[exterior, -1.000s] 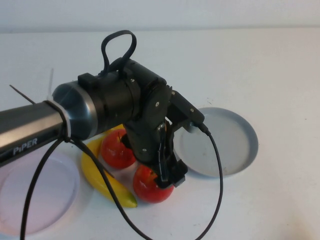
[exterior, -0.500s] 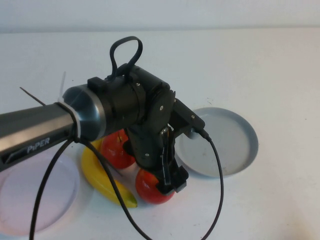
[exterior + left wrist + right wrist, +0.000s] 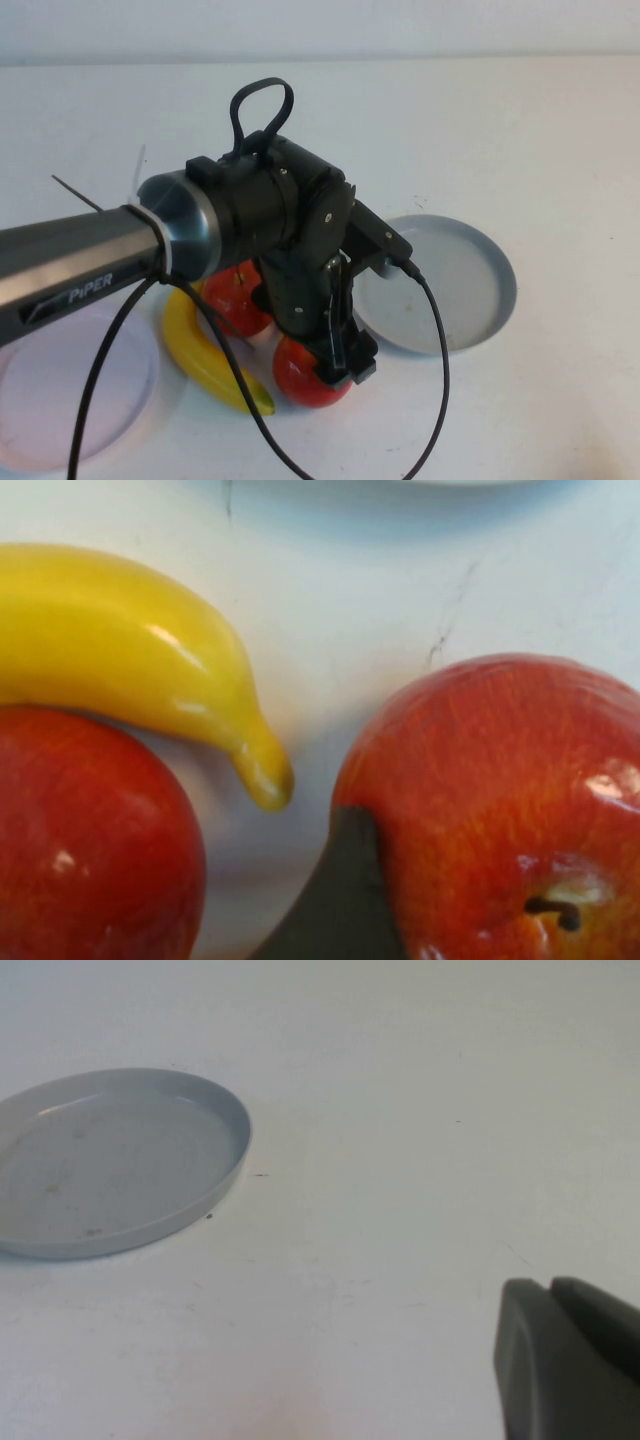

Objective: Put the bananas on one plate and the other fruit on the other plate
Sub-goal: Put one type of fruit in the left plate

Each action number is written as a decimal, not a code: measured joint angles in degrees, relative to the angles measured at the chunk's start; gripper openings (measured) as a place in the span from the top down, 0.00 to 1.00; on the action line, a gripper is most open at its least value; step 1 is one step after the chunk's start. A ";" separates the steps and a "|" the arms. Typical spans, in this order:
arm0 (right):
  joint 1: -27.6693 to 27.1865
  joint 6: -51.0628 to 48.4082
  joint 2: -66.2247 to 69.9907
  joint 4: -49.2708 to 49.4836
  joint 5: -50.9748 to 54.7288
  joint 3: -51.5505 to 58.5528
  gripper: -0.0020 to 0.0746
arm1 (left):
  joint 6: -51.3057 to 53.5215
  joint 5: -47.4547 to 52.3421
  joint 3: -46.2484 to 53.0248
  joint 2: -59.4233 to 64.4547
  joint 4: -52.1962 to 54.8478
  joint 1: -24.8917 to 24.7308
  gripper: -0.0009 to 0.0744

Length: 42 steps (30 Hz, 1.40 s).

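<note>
My left gripper points straight down over the front red apple, open, with its jaws astride the fruit. In the left wrist view one dark finger sits against this apple, stem up. The second apple lies just behind it and also shows in the left wrist view. One banana lies left of the apples. The other banana is hidden by the arm in the high view. The grey-blue plate and the pink plate hold nothing. My right gripper is shut over bare table.
The left arm's black cable loops down past the front apple and over the near rim of the grey-blue plate. The white table stretches behind and to the right. The grey-blue plate also shows in the right wrist view.
My left arm has moved a little to the right and lowered onto the front apple. The fruit and plates have not moved.
</note>
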 joint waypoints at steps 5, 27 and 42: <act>0.00 0.00 0.00 0.00 0.00 0.00 1.00 | -0.71 2.06 -0.57 0.00 -0.13 0.00 0.22; 0.00 0.00 0.00 0.00 0.00 0.00 1.00 | -4.34 11.19 0.52 -16.47 6.10 20.82 0.22; 0.00 0.00 0.00 0.00 0.00 0.00 1.00 | -4.46 -0.05 13.55 -14.45 4.87 33.11 0.22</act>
